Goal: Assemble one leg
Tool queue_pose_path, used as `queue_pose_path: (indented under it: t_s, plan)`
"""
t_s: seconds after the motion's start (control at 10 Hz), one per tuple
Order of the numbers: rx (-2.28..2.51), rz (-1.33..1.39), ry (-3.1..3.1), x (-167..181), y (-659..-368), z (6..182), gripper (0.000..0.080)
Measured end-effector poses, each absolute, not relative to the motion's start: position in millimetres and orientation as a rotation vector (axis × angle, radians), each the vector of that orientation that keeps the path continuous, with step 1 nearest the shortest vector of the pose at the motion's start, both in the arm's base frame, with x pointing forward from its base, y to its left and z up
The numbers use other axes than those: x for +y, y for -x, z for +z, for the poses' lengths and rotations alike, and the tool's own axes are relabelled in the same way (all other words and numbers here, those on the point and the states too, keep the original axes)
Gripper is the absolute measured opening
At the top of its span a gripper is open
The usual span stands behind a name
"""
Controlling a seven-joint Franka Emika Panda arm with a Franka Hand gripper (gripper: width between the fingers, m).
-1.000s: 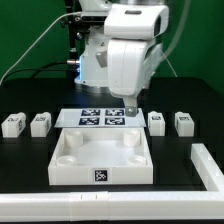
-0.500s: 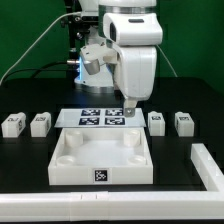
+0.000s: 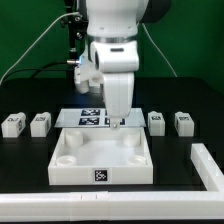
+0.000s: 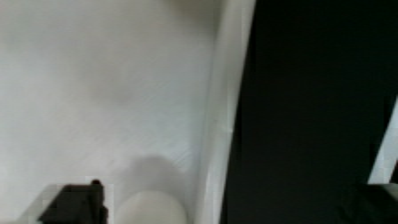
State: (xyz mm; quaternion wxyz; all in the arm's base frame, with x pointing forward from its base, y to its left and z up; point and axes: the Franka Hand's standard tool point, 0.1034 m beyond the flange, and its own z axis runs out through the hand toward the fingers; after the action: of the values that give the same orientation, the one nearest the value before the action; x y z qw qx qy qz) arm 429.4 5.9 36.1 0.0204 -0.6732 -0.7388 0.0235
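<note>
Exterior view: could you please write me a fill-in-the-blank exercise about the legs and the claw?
1. The table carries ___ legs in all.
2. At each side of the marker board lie ___ legs.
3. The claw holds ___ of the legs.
Missing words: four; two; none.
</note>
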Motion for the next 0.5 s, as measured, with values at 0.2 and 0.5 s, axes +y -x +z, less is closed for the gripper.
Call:
queue_pose_path:
  t_s: [0.2,0.5]
  plan:
    - [-2.243,0.072,2.116,7,-425,12.5,0.0649]
    - [-2.230,0.071,2.127,4,-429,8.8,0.0649]
